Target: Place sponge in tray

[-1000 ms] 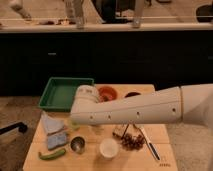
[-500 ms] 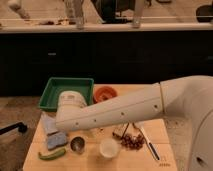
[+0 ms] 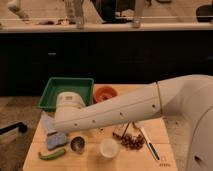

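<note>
right now the robot's white arm [image 3: 125,107] reaches from the right across the wooden desk [image 3: 90,162], and its rounded end hangs over the desk's left part, just in front of the tray [image 3: 54,85]. the tool sits at that end, hidden behind the arm's own bulk, so its fingers do not show. it stands fully spread and no object can be seen in its hold.

the sponge [image 3: 56,141], a small blue-grey block, lies on the desk near the left front, below the end of the arm and outside the tray. a thin pale-blue cloth [image 3: 47,123] lies just behind it, touching or nearly touching it. a long green pepper [image 3: 51,154] lies in front of the sponge by the desk's front edge.

the green tray stands at the back left of the desk, with an orange bowl [image 3: 106,93] just to its right. a small metal cup [image 3: 77,144] stands right of the sponge, then a white cup [image 3: 108,148], then a dark reddish cluster [image 3: 133,142] and a slim pen-like thing [image 3: 151,148] further right.
</note>
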{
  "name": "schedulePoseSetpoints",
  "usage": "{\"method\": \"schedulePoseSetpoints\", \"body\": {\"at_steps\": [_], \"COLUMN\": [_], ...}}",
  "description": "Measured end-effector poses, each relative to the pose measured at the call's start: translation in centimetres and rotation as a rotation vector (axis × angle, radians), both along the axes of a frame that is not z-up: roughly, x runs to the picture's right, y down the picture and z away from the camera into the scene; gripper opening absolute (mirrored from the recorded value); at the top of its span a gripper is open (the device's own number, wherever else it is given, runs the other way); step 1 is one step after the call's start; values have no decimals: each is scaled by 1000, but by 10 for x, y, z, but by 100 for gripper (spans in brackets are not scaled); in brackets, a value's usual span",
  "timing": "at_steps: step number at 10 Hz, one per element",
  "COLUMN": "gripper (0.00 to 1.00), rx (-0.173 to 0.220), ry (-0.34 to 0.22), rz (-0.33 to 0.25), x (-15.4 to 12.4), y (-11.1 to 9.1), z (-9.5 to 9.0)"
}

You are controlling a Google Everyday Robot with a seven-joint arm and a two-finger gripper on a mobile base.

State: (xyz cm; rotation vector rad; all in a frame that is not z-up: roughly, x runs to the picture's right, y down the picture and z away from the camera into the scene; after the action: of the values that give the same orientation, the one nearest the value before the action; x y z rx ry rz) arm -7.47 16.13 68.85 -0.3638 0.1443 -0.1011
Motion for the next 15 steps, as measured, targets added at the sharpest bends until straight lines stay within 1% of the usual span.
{"method": "schedulePoseSetpoints", "body": {"at_steps": [2,4,6,8,9,10,11,12,13,14,15], "gripper": [80,80,80,80,80,80,80,80,80,80,80], "rx": [-2,-20,-40,-40,-39,-43,-48,-58,-73,-90,-120], "ry": [-4,-24,-44,-52,-70,-103,-130,-167,-223,-265,-325], "rz": [2,-52,-125,-160,-177,-190,-195,-201,-202,-197,-186], "x": [0,-13,-40,-51,-63,-78,-86,-94,-103,-107,-114], "y": [1,6,12,11,8,7,6,6,7,8,11], "z": [1,8,14,13,11,7,4,1,-4,-6,-8]}}
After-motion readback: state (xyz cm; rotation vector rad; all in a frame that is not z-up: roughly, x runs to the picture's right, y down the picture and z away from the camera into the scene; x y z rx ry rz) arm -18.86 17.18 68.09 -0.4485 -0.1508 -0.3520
